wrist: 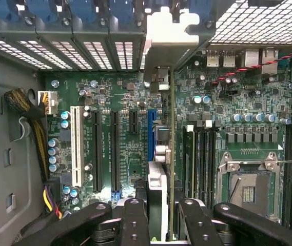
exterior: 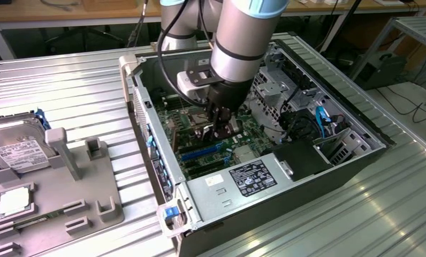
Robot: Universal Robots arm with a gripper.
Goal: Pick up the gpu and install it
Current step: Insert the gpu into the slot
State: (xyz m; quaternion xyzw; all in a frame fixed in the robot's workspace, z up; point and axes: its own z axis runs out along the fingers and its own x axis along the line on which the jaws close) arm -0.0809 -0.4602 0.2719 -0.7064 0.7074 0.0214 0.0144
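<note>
We see the open case (exterior: 356, 123) lying on the tabletop (exterior: 70, 91), with the arm (exterior: 245, 37) reaching down inside. Our gripper (wrist: 158, 215) has its jaws pinching the gpu (wrist: 162, 133), held edge-on above the motherboard (wrist: 115, 133) beside the blue slot (wrist: 150, 136). Pickup is done; by our judgement it is not yet seated.

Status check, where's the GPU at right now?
End effector shut on gpu, inside the case. Card edge-on above motherboard, beside blue slot. Nothing visibly blocking.
</note>
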